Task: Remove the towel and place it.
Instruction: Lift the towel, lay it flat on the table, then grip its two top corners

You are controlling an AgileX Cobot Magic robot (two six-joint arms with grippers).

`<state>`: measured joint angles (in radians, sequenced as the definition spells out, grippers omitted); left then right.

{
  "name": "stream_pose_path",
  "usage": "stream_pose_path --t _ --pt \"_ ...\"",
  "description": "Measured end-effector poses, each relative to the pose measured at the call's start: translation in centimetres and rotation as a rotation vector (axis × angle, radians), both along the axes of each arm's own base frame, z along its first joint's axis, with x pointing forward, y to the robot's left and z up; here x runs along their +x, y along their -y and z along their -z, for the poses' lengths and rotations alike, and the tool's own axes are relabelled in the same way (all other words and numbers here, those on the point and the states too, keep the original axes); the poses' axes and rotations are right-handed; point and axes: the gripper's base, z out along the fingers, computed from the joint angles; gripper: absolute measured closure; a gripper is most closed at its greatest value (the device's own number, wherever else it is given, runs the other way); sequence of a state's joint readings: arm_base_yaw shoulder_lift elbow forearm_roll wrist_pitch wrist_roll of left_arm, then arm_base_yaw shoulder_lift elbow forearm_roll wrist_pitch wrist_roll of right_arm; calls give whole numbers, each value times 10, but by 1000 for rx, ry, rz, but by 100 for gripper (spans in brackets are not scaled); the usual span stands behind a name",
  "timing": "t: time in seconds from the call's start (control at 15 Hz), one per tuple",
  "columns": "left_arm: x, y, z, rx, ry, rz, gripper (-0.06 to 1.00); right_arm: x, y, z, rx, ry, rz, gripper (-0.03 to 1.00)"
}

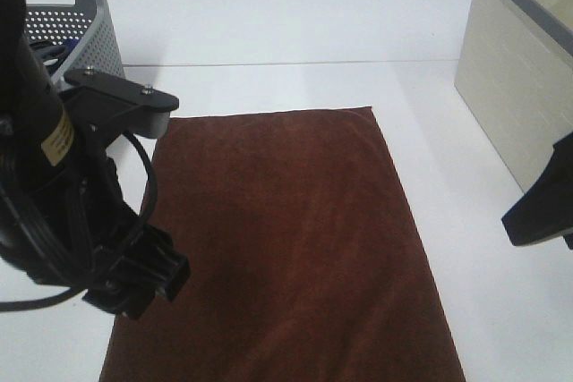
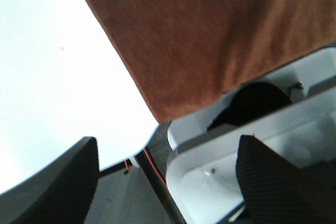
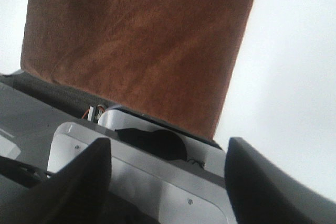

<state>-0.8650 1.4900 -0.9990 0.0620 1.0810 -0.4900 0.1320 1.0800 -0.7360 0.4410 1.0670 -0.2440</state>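
Over the near left corner of the table [image 1: 269, 24], the left gripper [image 2: 168, 145] hangs with fingers spread and nothing between them. The right gripper [image 3: 168, 148], near the right edge, is likewise spread and empty. Between them the towel [image 1: 286, 239] lies flat along the middle of the table, its near end lapping over the near edge. That overhang is the risk, I judge: a finger snagging the nap could drag it off. At the far left corner the basket [image 1: 89, 38] holds a dark blue item [image 1: 47, 49]; the bin [image 1: 519, 87] at the far right corner shows no contents.
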Motion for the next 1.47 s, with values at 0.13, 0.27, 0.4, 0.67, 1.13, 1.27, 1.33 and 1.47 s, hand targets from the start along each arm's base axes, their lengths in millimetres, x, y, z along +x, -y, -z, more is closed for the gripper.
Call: stream_pose_path --t 0.13,0.27,0.4,0.67,1.13,1.27,1.33,1.47 --pt "14 -3 -3 -22 97 -35 29 18 -2 -1 -3 16 17 45" --pt "61 -16 -13 -98 198 -160 34 59 -6 -1 -9 -1 24 55" --pt "94 -24 -15 -119 241 -195 36 89 -10 -6 -8 7 24 58" --pt "144 -32 -2 -96 238 -245 37 137 -17 -9 -5 27 23 60" --pt "259 -24 37 -59 233 -299 37 237 -28 12 -37 35 -2 60" --pt "280 -17 45 -48 226 -294 37 256 -30 21 -48 32 0 60" --pt "289 -14 53 -35 211 -288 37 265 -30 29 -54 26 2 60" --pt "305 -9 63 -27 204 -295 37 282 -34 40 -93 41 -14 60"
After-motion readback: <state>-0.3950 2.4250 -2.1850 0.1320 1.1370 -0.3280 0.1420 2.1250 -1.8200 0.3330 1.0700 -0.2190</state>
